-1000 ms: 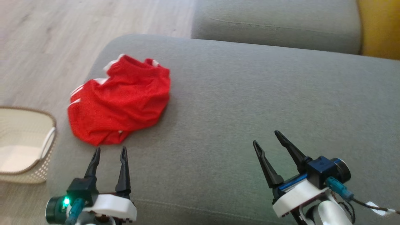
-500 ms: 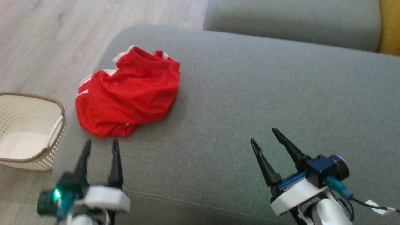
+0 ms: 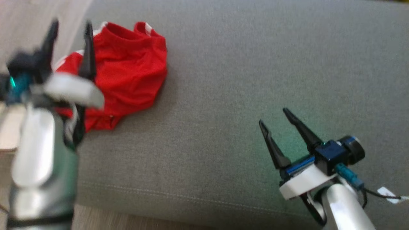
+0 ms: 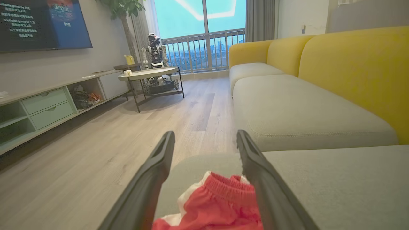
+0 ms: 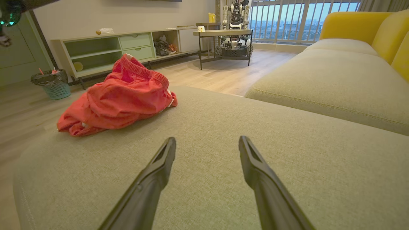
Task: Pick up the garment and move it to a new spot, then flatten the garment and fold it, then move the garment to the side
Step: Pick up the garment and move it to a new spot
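A grey sofa cushion [image 3: 223,95] carries the work, with wooden floor [image 4: 96,143] beyond its left edge. The crumpled red garment [image 3: 127,73] lies at the far left of the cushion, close to that rounded edge. The left tool [image 3: 71,24] hovers over it with fingers spread and nothing held; the right tool [image 3: 273,116] is likewise open above bare cushion, well apart from the cloth. Likely risks: a shallow pinch catching one loose layer, so the heap trails or slips, or a nudge pushing it off to the floor
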Tool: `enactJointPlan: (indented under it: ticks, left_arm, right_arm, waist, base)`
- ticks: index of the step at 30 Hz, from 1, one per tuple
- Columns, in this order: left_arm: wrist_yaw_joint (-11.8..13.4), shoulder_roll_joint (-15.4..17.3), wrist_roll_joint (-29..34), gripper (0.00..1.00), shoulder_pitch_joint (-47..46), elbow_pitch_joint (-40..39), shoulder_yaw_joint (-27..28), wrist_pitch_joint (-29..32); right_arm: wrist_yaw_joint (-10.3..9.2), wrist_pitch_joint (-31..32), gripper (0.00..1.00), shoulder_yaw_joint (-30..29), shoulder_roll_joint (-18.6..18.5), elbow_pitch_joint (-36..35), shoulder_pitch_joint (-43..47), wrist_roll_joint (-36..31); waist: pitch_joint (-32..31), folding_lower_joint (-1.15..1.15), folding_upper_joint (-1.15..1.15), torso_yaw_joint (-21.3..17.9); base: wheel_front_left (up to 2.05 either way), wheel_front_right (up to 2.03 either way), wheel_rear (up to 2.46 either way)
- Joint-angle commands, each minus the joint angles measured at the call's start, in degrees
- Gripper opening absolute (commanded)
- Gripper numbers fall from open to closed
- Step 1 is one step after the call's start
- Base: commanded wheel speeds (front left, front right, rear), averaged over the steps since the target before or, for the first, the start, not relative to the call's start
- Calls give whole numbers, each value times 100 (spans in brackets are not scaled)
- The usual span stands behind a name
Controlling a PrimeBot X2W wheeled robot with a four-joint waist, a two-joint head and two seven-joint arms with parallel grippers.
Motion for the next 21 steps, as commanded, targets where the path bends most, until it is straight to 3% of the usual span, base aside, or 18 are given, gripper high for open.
enactJointPlan:
  ticks: [1,12,21]
  left_arm:
    - [-56,293,-71,100,-541,23,192,216]
    - [-413,648,-522,100,-2399,1763,25,1961]
    - [-507,741,-1015,100,-2819,2963,-184,3263]
  right_arm:
    - [-1,-52,100,102,-22,-233,-244,-77]
    - [-1,-52,100,73,-22,-344,-464,-344]
    - [-1,-52,100,17,-22,-428,-522,-406]
  waist:
    - [278,-1,0,-76]
    - [940,-1,0,-278]
    - [1251,-1,0,-420]
  base:
    - [0,0,0]
    - [0,0,0]
    - [0,0,0]
